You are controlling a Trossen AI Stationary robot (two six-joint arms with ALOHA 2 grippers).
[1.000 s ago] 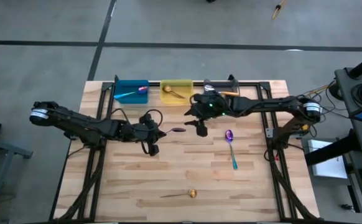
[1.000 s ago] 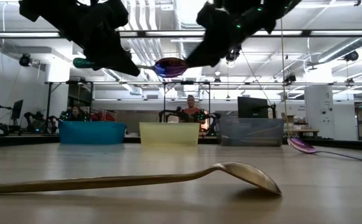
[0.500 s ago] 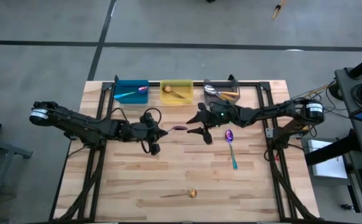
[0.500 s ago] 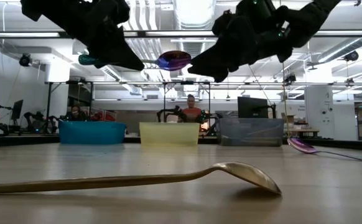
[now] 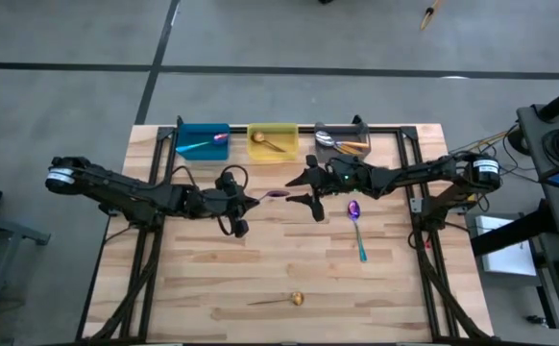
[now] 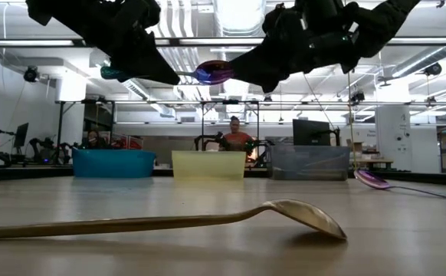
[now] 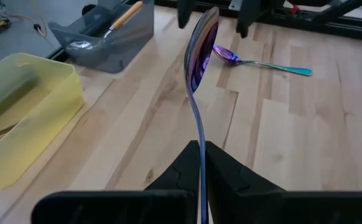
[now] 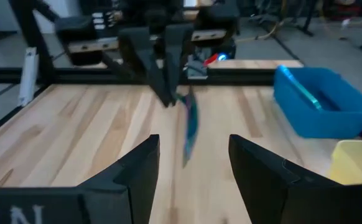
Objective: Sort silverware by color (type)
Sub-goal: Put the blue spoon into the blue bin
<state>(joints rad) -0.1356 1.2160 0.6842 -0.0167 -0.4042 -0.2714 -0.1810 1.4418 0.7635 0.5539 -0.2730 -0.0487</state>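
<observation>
My left gripper [image 5: 243, 201] is shut on an iridescent purple-blue spoon [image 5: 276, 195] with a teal handle, high above the table's middle. The spoon's bowl [image 6: 214, 73] points toward my right gripper [image 5: 297, 192]. That gripper is open and faces the bowl at the same height. The spoon [image 8: 189, 127] shows just ahead of its two spread fingers, touching neither. A second purple-blue spoon [image 5: 356, 226] lies flat on the table right of centre. A gold spoon [image 5: 281, 300] lies near the front edge, bowl down [image 6: 303, 216]. My left gripper pinches the spoon's thin handle [image 7: 200, 138] between its two fingers. The fingers lie along the handle, coming from the table's left and slanting a little downward. The spoon is lifted clear and about level, its bowl [image 7: 203, 46] turned on edge, its teal handle end [image 6: 109, 73] sticking out behind the fingers.
Three bins stand in a row at the far edge: blue [image 5: 203, 140] holding a teal-handled spoon, yellow [image 5: 272, 140] holding a gold one, gray [image 5: 342, 137] holding orange-handled ones. A person sits in the room beyond the table [image 6: 234, 132].
My right gripper has moved away from the bins toward the held spoon's bowl, tipping from pointing downward to nearly level. It has stayed open. My left gripper has kept its place and hold; the spoon's bowl end has risen slightly.
</observation>
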